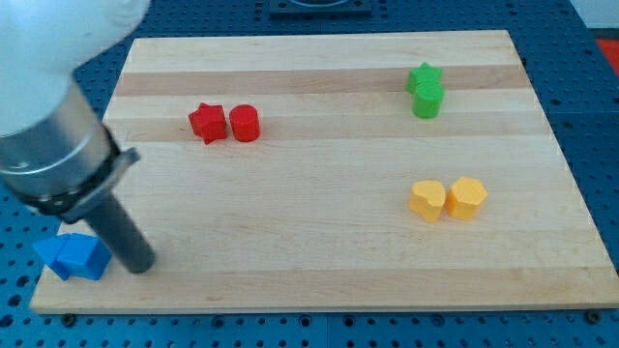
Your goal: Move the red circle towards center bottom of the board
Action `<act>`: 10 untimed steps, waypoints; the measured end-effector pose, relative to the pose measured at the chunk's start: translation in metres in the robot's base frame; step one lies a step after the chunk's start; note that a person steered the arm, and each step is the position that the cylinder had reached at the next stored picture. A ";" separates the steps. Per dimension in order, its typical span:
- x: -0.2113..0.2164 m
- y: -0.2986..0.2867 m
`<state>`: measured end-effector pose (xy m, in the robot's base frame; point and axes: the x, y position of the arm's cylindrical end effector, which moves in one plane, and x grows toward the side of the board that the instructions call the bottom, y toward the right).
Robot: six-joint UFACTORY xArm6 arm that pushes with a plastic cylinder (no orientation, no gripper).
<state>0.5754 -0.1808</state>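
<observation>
- The board (319,222) is a light wooden one, and it lies on a blue table (595,58).
- The red circle (245,123) sits in the upper left part of the board. It is far from the middle of the bottom edge.
- A red star (207,123) is right next to the red circle, on the view's left side of it. The two look like they touch.
- Two green blocks are at the view's top right. The green star (423,76) is just above the green circle (427,100), and they touch.
- Two yellow blocks are lower down on the right. The yellow heart (427,199) is on the left and the yellow hexagon block (466,197) is on the right, side by side.
- Two blue blocks (73,256) are bunched at the bottom left corner of the board. I cannot tell their shapes.
- My tip (140,264) is down at the bottom left, just to the right of the blue blocks. It is well apart from the red circle.
- The arm (58,159) comes in from the view's top left. It ends in a plain dark rod that cannot grab, so it holds nothing.
</observation>
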 end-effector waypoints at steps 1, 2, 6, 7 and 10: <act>-0.014 0.032; -0.015 0.033; -0.110 0.081; -0.128 0.120; -0.263 0.090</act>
<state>0.3126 -0.0907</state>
